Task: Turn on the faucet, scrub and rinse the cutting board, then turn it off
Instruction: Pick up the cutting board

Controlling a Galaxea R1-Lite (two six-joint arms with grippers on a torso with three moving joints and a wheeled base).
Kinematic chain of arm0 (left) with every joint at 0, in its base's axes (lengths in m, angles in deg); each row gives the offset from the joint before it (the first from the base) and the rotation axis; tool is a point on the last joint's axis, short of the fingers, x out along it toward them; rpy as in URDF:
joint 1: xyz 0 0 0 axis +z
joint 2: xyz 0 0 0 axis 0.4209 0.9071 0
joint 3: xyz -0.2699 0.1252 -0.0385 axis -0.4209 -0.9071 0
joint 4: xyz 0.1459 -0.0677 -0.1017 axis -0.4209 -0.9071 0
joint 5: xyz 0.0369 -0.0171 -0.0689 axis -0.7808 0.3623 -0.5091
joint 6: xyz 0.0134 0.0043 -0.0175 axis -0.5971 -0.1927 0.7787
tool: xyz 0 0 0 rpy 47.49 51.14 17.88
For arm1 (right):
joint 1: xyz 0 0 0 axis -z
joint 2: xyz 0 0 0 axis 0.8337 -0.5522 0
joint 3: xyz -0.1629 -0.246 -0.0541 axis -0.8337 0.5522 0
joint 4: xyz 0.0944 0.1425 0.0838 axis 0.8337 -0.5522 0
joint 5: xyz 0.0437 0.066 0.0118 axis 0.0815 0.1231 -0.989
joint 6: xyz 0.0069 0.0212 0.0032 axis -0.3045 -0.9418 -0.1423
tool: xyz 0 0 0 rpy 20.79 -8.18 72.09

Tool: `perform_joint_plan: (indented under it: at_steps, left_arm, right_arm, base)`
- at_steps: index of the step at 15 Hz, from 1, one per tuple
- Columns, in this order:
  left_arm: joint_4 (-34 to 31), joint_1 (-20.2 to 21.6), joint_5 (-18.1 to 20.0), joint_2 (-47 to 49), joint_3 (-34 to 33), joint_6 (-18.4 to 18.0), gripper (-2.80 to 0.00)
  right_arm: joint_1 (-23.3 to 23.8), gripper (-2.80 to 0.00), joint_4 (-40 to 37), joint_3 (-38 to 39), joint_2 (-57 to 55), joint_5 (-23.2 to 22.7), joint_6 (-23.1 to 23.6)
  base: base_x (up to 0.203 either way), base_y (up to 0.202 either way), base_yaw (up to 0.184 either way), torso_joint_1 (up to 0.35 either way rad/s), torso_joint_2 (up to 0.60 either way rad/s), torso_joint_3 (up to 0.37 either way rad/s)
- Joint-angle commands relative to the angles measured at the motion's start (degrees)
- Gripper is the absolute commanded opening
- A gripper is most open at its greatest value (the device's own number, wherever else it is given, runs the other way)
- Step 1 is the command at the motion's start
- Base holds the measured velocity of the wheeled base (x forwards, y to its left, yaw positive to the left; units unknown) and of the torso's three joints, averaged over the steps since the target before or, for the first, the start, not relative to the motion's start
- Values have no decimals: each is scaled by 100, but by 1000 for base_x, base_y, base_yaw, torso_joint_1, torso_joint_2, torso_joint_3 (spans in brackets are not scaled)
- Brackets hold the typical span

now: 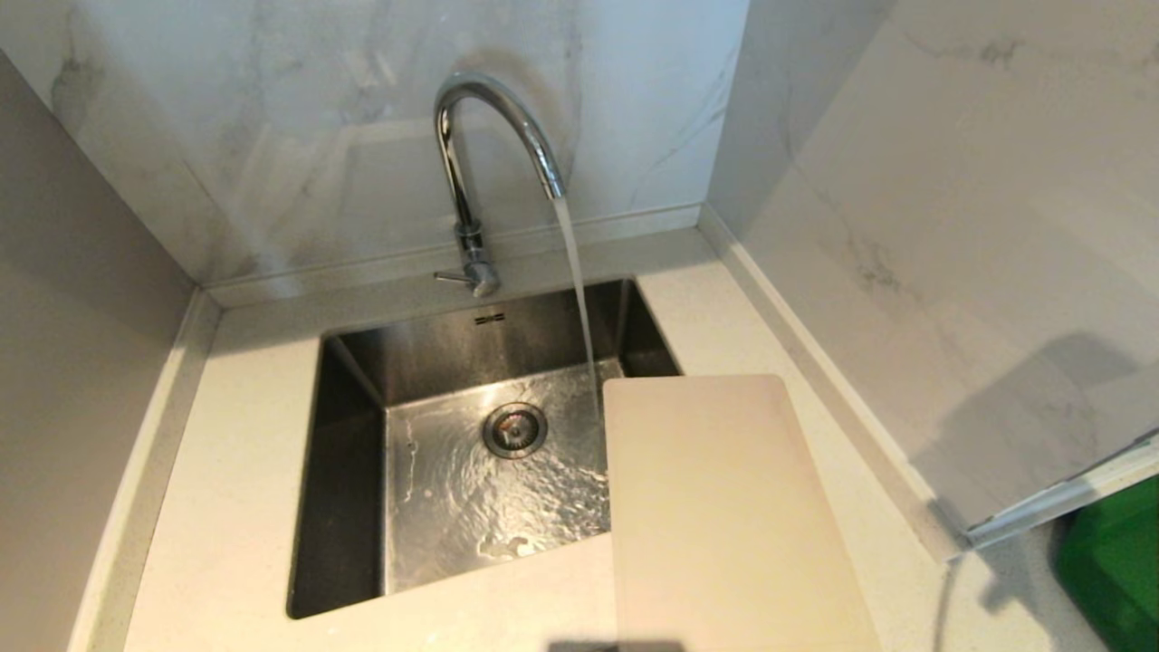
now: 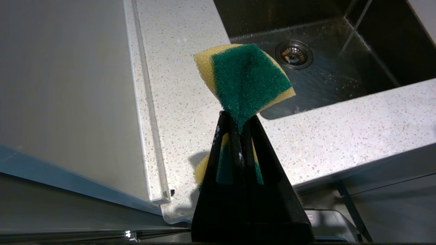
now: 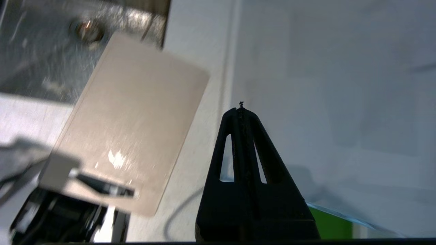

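Note:
The chrome faucet (image 1: 493, 145) stands behind the sink (image 1: 353, 471) with water streaming from its spout; its thin lever (image 1: 450, 277) sticks out at the base. The cream cutting board (image 1: 724, 516) lies on the counter right of the sink, its left edge overhanging the basin; in the right wrist view the cutting board (image 3: 133, 115) shows with its handle slot at the near end. My left gripper (image 2: 238, 117) is shut on a green-and-yellow sponge (image 2: 247, 76), held above the counter left of the sink. My right gripper (image 3: 241, 109) is shut and empty, up near the right wall beside the board. Neither arm shows in the head view.
Marble walls (image 1: 951, 226) close in behind and on the right. A plain panel (image 1: 72, 317) borders the left. The speckled counter (image 2: 340, 126) surrounds the sink, whose drain (image 1: 514, 429) is wet. Something green (image 1: 1114, 570) sits past the right wall's end.

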Motion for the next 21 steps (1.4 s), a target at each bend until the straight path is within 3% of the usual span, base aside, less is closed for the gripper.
perform_joint_plan:
  at_steps: [1, 5, 10, 14, 18, 21]
  left_arm:
    - [-3, 0, -8, -1, 0, 0, -280]
    - [-3, 0, -8, -1, 0, 0, -280]
    - [-3, 0, -8, -1, 0, 0, -280]
    - [-3, 0, -8, -1, 0, 0, -280]
    - [-3, 0, -4, -1, 0, -9, -280]
    - [-3, 0, -7, -1, 0, -9, -280]
  right_arm:
    - [-351, -280, -476, -46, -460, 17, 134]
    - [-896, -280, -1273, 120, -828, 56, 386]
    - [-1565, -280, -1292, 1302, -924, 849, 983]
    - [-1774, -280, -1295, 1836, -1062, 1329, 1601]
    - [-2353, -280, -1287, 2602, -1107, 1591, 1786]
    - [-2475, -280, -1283, 3115, -1136, 1758, 1862]
  base:
    - [0, 0, 0, 0, 0, 0]
    - [0, 0, 0, 0, 0, 0]
    - [0, 0, 0, 0, 0, 0]
    - [0, 0, 0, 0, 0, 0]
    - [0, 0, 0, 0, 0, 0]
    - [0, 0, 0, 0, 0, 0]
